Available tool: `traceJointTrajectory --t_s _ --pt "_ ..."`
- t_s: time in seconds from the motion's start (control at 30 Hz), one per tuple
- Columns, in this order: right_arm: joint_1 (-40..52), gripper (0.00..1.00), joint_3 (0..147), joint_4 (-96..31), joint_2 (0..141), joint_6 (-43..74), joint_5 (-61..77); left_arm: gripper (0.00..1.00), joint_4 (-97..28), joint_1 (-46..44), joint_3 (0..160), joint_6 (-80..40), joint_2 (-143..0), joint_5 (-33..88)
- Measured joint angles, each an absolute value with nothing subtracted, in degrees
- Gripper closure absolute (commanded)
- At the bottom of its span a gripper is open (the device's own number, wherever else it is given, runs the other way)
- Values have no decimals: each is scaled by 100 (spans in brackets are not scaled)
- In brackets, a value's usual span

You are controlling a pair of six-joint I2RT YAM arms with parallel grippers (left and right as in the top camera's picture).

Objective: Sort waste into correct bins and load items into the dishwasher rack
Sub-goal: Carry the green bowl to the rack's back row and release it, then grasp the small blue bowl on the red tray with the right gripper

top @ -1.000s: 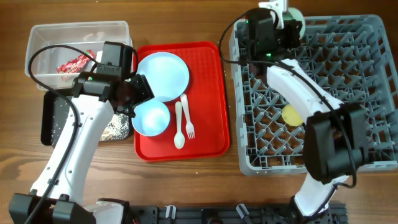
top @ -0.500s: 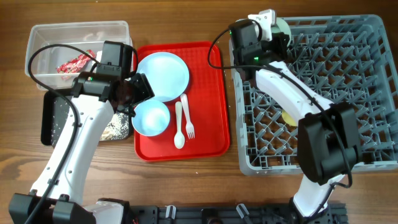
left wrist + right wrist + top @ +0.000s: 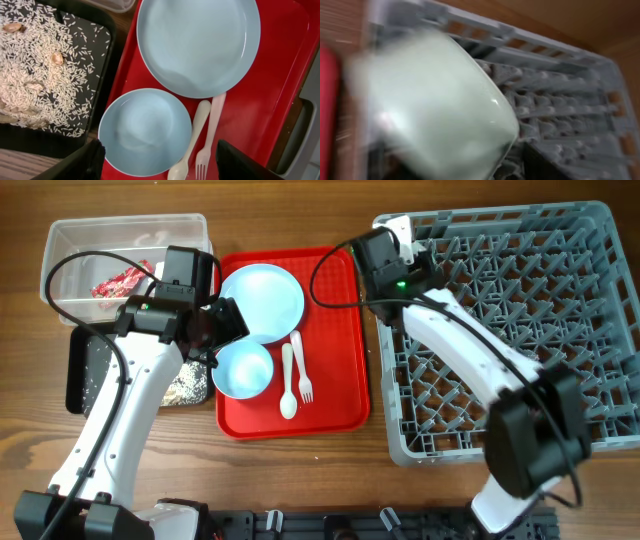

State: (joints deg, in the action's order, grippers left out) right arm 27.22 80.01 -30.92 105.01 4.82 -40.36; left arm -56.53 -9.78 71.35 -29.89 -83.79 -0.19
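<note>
You'll find the serving tray [image 3: 340,380] in the middle: plate [image 3: 262,302] at back, bowl [image 3: 243,369] in front, spoon [image 3: 288,385] and fork [image 3: 302,370] right of the bowl. Rack [image 3: 560,330] lies right; tub [image 3: 125,220] far left, shallow tray [image 3: 75,370] before it.

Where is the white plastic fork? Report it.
Overhead view: the white plastic fork lies on the flat red tray, beside the white plastic spoon, below the pale blue round plate.

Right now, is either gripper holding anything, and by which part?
Left gripper holds nothing. Right gripper seems to hold the green bowl; the grip point is blurred.
</note>
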Motion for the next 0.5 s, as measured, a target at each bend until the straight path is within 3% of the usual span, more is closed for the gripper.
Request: traceJointTrajectory --t_s 0.17,0.37,0.4,0.5 --pt "2733 32 8003 -3785 9292 541 -2665 24 -5660 -978 7135 -2989 -8379 -19" --pt "2735 31 8003 -4211 9035 788 -43 23 -6136 -832 7135 -2958 -8331 -14" --pt "2773 30 8003 -4215 9037 915 642 14 -6267 -558 7135 -2943 -8200 -19" --pt "3072 29 8003 -4217 9190 1221 1273 4 -6368 69 7133 -2919 -7843 -19"
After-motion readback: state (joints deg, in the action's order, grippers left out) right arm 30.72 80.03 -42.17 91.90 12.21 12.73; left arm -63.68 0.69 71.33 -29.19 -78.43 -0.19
